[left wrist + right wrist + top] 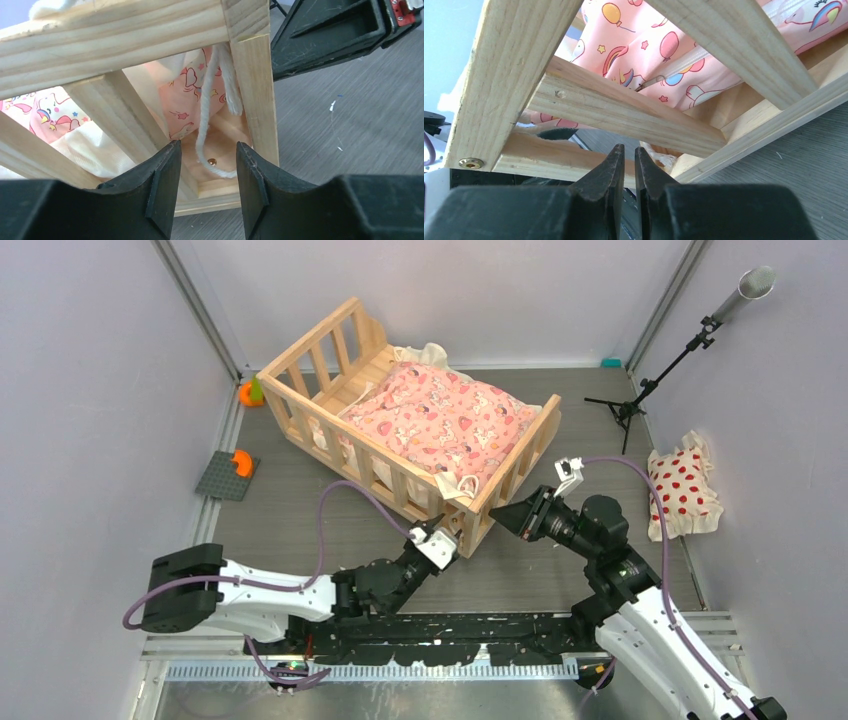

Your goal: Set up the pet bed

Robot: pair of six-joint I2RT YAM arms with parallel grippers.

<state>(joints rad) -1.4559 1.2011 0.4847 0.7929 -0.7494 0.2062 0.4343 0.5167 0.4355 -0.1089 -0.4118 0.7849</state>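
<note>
From above, the light natural-wood slatted pet bed (365, 440) sits skewed on the grey table (300, 510), toward its far left corner. The pink cartoon-print cushion (440, 415) is already inside, and the white red-dotted pillow (682, 485) lies at the right edge. The left gripper (455, 532) and right gripper (497, 518) flank the bed's nearest corner. At the left wrist, the jaws stand parted and empty, framing a cream cord (202, 130) that hangs inside the corner post (255, 90). At the right wrist, the jaws are all but closed on nothing visible, just under a lower slat (624, 110). The step in hand looks like securing the cushion's tie. The left jaws would next need to ease forward between the rails and pinch that cord.
</note>
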